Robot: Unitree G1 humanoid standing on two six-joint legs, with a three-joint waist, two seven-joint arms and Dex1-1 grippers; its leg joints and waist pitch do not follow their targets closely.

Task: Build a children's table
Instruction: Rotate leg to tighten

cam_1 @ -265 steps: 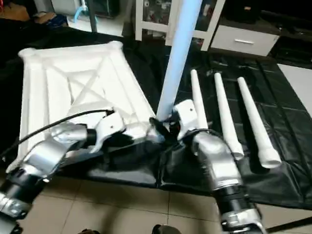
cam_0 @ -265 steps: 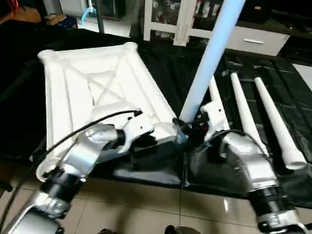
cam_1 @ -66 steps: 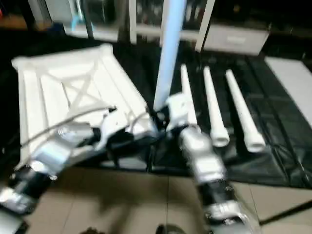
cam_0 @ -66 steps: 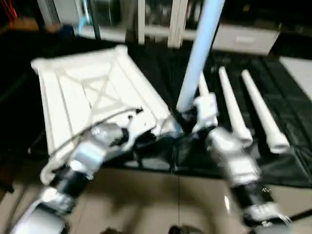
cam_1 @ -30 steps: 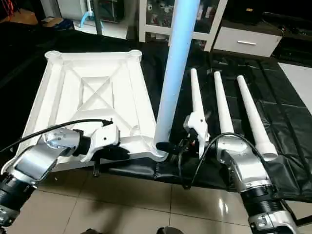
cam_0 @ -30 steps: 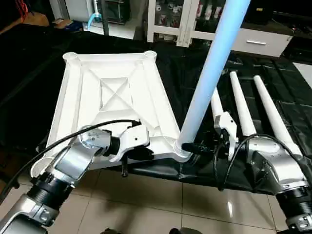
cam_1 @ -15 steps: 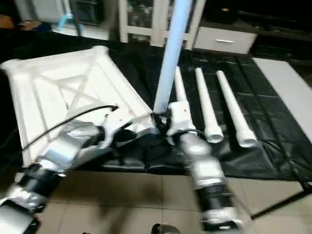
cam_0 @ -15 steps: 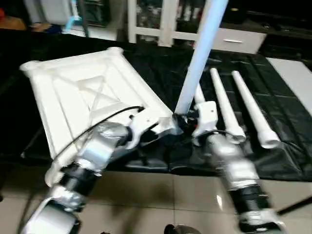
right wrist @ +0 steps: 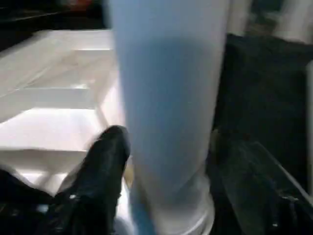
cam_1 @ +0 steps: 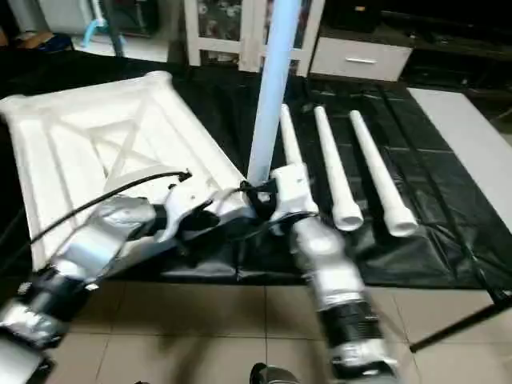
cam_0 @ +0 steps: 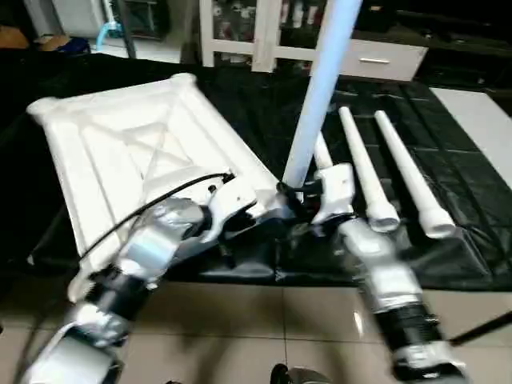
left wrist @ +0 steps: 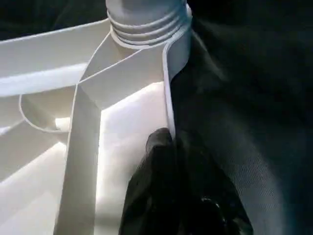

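Observation:
The children's table top (cam_0: 136,152) lies underside up on a black sheet, its X ribs showing. One white leg (cam_0: 316,96) stands upright in the near right corner socket (left wrist: 146,22). My left gripper (left wrist: 168,147) is shut on the top's rim wall just beside that socket, and it also appears in the head view (cam_0: 240,218). My right gripper (right wrist: 171,171) straddles the base of the upright leg. One finger (right wrist: 105,161) sits close against the leg and the other finger (right wrist: 249,171) stands a little off it. Three loose legs (cam_0: 364,176) lie side by side to the right.
The black sheet (cam_0: 456,248) covers a table under the parts and ends at pale tiles (cam_0: 240,336) near me. A white glass-door cabinet (cam_0: 264,32) and a low drawer unit (cam_0: 376,60) stand behind the work.
The whole picture has shifted slightly, so the camera moved. Both grippers stay at the near right corner with the upright leg.

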